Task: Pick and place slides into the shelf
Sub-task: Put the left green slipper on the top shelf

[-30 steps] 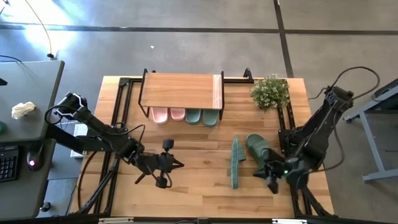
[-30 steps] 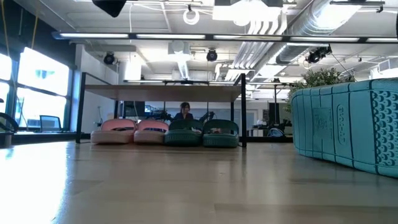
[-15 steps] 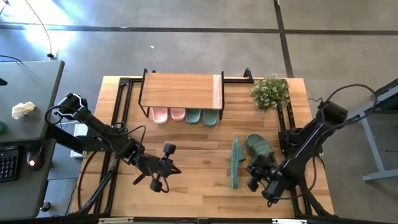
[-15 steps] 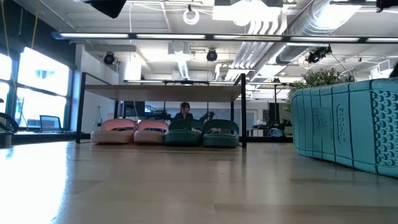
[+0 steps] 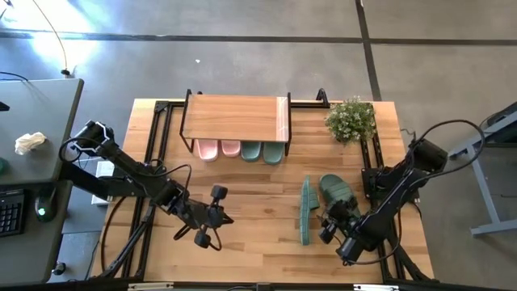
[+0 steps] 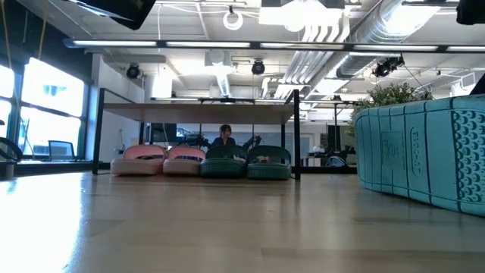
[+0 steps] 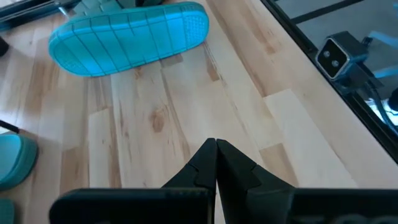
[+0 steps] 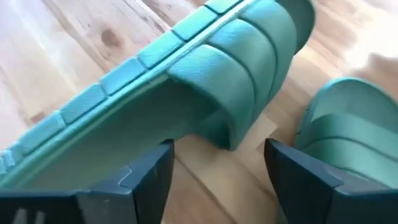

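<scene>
The shelf stands at the table's far side. A pink pair of slides and a green pair sit under it on their soles. A third green slide stands on its long edge at centre right, with its sole toward the left. Another green slide lies flat just right of it. My right gripper is open close to the edge-standing slide's strap, on its footbed side, and touches nothing. My left gripper is shut above the bare table at near left of centre.
A potted plant stands at the far right corner. A small camera sits at the table's near edge. Bare wood lies between the shelf and my left gripper. A person shows far behind the shelf.
My right gripper has moved toward the table's left edge, opening on the strap side of the edge-standing slide, and its arm has swung toward the near edge. Both loose slides have stayed in place.
</scene>
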Motion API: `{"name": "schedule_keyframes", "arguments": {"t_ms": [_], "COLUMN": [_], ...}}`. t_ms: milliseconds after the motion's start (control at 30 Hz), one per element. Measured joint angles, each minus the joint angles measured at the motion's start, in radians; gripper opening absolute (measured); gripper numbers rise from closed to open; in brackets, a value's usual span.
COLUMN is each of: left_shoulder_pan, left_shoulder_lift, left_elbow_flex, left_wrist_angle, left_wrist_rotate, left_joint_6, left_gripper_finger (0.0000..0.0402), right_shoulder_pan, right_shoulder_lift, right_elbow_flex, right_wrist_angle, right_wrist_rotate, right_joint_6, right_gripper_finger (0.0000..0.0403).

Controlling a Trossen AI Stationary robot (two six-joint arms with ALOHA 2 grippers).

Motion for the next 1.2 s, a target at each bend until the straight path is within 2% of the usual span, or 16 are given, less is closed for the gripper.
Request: {"name": "schedule_keyframes", "arguments": {"t_ms": [267, 533, 733, 1000, 1200], "left_shoulder_pan": [0.0, 0.0, 0.0, 0.0, 0.0], "left_shoulder_lift": [0.0, 0.0, 0.0, -0.001, -0.001], "left_elbow_flex": [0.0, 0.0, 0.0, 0.0, 0.0], "left_wrist_angle": [-0.002, -0.016, -0.016, -0.016, -0.022], "left_wrist_rotate": [-0.037, -0.045, -0.049, -0.049, -0.046], "left_joint_6": [0.0, 0.0, 0.0, 0.001, 0.003], "left_gripper_finger": [0.0, 0.0, 0.0, 0.0, 0.0], "right_shoulder_pan": [-0.065, -0.143, -0.203, -0.236, -0.235], "right_shoulder_lift": [0.009, 0.009, 0.009, 0.009, 0.007], "right_elbow_flex": [0.0, 0.0, 0.0, 0.0, 0.07], "right_wrist_angle": [-0.033, -0.021, -0.005, 0.026, 0.03], "right_wrist_rotate": [0.033, 0.055, 0.062, 0.064, 0.057], "right_joint_6": [-0.032, -0.108, -0.147, -0.173, -0.182], "right_gripper_finger": [0.0236, 0.0203, 0.0145, 0.0019, 0.0009]}}
